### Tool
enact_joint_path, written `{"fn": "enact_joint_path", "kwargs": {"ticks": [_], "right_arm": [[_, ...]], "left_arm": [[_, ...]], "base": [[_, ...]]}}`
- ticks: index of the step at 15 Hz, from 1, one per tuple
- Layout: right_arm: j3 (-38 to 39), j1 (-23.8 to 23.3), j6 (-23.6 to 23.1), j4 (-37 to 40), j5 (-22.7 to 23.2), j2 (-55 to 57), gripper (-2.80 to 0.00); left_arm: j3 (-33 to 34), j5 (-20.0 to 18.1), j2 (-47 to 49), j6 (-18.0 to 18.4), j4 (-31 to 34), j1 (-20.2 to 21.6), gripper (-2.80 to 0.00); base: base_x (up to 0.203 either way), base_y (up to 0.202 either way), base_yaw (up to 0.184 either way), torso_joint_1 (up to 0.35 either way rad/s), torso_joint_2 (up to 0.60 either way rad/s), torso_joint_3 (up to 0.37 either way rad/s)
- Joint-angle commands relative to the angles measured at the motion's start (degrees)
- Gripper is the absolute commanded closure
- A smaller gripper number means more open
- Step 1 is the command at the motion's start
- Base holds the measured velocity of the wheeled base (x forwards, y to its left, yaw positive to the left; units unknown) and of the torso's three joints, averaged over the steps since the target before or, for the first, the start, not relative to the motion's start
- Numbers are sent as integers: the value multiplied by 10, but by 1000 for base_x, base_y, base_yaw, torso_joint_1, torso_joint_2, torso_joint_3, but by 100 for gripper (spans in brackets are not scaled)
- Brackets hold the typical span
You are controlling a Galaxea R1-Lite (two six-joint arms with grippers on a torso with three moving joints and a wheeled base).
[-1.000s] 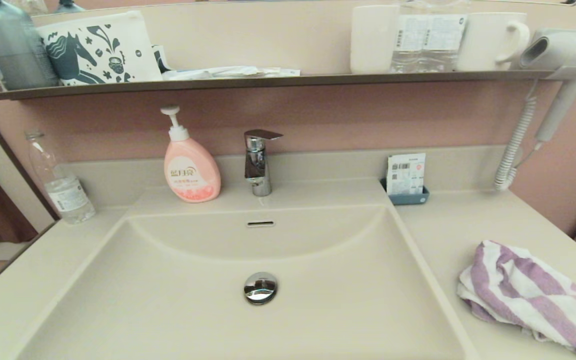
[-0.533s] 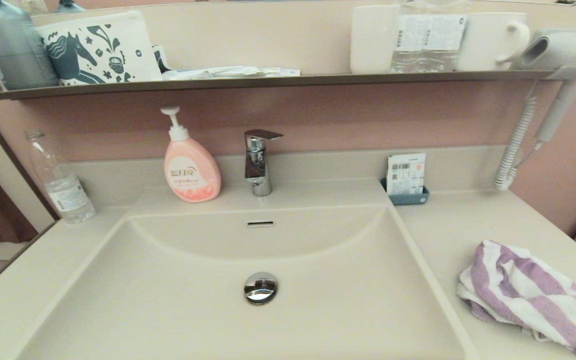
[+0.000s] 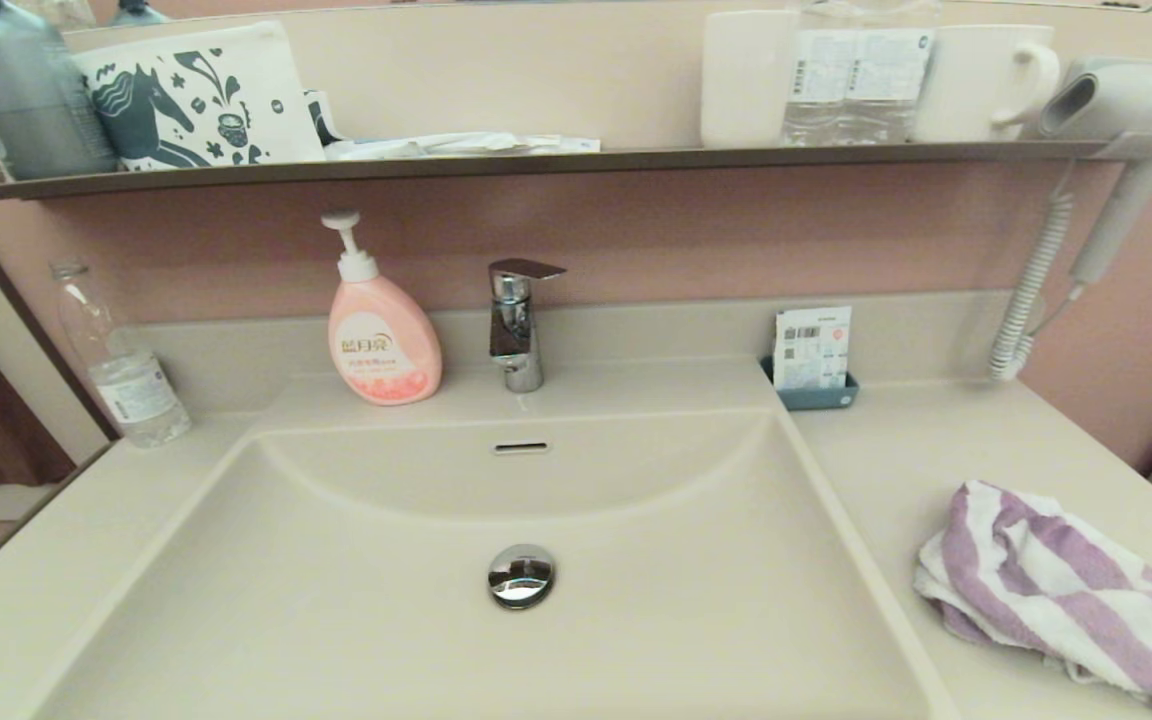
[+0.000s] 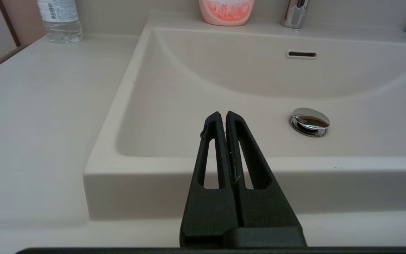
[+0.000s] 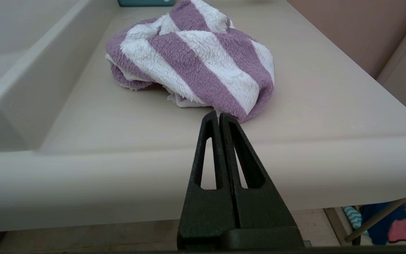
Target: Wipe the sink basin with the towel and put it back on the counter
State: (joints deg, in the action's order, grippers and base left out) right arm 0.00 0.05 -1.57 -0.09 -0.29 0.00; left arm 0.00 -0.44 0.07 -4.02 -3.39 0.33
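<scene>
The soft purple-and-white striped towel (image 3: 1061,595) is bunched on the cream surface (image 3: 936,450), at about four o'clock from the wide cream sink basin (image 3: 356,620). The right hand (image 5: 219,118), fingers pressed together, should be opened wide and lowered onto the thick middle fold. The left hand (image 4: 222,116), also closed, is parked before the basin.

Possibly "蓝月亮" on the pink soap bottle (image 3: 382,345); other labels illegible.
</scene>
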Motion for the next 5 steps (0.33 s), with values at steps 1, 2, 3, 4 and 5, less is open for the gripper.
{"fn": "enact_joint_path", "kwargs": {"ticks": [1, 2, 3, 4, 5], "right_arm": [[0, 0, 0, -1, 0, 0, 0], [0, 0, 3, 0, -1, 0, 0], [0, 0, 10, -1, -1, 0, 0], [0, 0, 18, -2, -1, 0, 0], [0, 0, 24, -2, -1, 0, 0]], "left_arm": [[0, 0, 0, -1, 0, 0, 0], [0, 0, 0, 0, 0, 0, 0], [0, 0, 0, 0, 0, 0, 0], [0, 0, 0, 0, 0, 0, 0], [0, 0, 0, 0, 0, 0, 0]], "base": [[0, 0, 0, 0, 0, 0], [0, 0, 0, 0, 0, 0], [0, 0, 0, 0, 0, 0], [0, 0, 0, 0, 0, 0], [0, 0, 0, 0, 0, 0]]}}
